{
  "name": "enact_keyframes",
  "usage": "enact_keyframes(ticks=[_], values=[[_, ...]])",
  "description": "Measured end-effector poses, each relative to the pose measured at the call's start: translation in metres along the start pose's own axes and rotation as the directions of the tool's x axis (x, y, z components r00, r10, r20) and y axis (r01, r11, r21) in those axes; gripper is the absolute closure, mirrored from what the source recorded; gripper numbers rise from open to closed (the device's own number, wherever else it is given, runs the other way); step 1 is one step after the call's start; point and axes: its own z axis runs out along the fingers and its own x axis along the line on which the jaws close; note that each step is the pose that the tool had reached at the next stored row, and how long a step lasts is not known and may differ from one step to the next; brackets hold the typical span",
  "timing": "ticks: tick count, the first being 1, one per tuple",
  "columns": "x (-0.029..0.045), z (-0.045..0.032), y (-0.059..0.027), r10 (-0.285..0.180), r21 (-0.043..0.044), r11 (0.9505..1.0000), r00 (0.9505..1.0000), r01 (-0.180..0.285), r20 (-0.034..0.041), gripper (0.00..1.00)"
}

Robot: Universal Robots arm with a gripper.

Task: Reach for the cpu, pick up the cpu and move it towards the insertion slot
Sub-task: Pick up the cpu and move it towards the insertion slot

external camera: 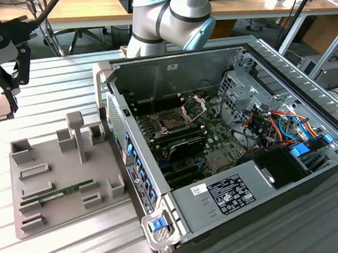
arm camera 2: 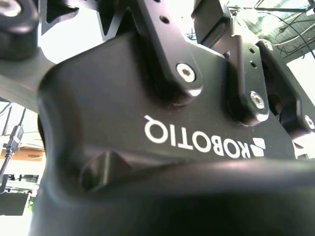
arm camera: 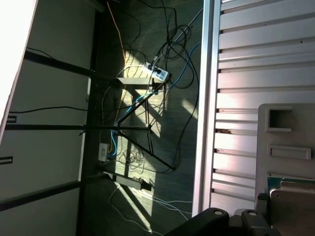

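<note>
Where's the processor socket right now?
In the exterior view, the socket sits on the green circuit board inside the open computer case, its raised silver frame beside it on the exterior view's right.

The insertion slot (external camera: 172,123) lies open from above, hemmed by the case wall (external camera: 171,73) and drive cage (external camera: 236,89).

White lettering (arm camera 2: 204,140) marks the black housing (arm camera 2: 113,93); the case label (external camera: 232,195) is illegible.
</note>
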Motion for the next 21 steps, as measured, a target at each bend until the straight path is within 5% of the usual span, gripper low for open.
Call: enact_keyframes(ticks=[21], values=[[0.0002, -0.0189, 0.0007, 0.000, -0.0003, 1.0000, 1.0000, 0.000, 0.0000, 0.45]])
